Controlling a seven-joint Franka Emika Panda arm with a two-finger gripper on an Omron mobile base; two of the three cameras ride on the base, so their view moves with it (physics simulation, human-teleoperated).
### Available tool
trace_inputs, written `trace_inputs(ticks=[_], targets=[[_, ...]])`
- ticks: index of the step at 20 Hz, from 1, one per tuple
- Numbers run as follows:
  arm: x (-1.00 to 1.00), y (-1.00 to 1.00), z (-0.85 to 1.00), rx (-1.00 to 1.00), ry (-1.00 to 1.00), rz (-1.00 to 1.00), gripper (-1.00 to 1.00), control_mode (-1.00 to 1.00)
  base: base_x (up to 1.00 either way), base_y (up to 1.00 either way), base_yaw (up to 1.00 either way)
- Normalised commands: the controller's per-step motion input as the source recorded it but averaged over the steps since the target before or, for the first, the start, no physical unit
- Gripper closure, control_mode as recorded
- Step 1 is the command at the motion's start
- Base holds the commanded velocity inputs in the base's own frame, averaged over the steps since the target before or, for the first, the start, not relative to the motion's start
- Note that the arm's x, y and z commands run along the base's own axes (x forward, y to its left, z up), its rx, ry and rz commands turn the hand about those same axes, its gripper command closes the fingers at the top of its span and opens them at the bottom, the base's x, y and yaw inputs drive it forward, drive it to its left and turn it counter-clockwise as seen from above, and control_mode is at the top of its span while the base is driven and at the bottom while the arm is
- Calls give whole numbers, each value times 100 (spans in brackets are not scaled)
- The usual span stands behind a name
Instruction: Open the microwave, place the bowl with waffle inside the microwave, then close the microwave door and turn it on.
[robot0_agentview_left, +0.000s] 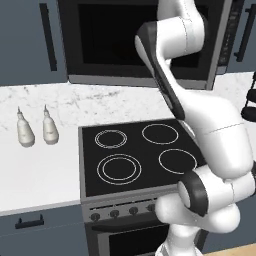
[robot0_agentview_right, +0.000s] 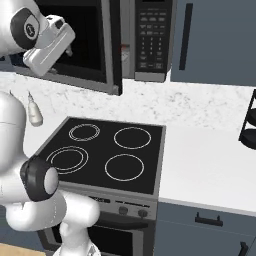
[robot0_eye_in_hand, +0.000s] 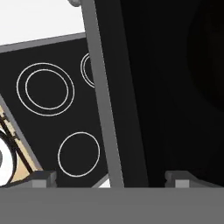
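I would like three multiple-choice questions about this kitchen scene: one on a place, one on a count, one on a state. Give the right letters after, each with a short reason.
1. Where do the two small white bottles stand?
A. on the cooktop
B. on the counter left of the cooktop
C. inside the microwave

2. How many burner rings does the cooktop have?
A. two
B. four
C. six

3. How does the microwave door stand?
A. swung partly open
B. fully shut
C. taken off

Answers:
1 B, they stand on the white counter beside the cooktop's left edge.
2 B, four white rings show on the black glass.
3 A, in the right base view its edge stands out from the keypad strip.
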Motion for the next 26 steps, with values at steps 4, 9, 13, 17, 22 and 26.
trace_inputs(ticks=[4,9,13,17,22,26], targets=[[97,-31,0,0,-1,25,-100,-100,0,0,0],[90,-31,-1,0,-2,26,-100,-100,0,0,0],[-6,-16,-1,0,-8,27,-100,-100,0,0,0],[-30,-13,0,1,-11,21,-100,-100,0,0,0],[-100,-52,-1,15,-29,30,-100,-100,0,0,0],[-99,-89,-25,18,-34,36,-100,-100,0,0,0]])
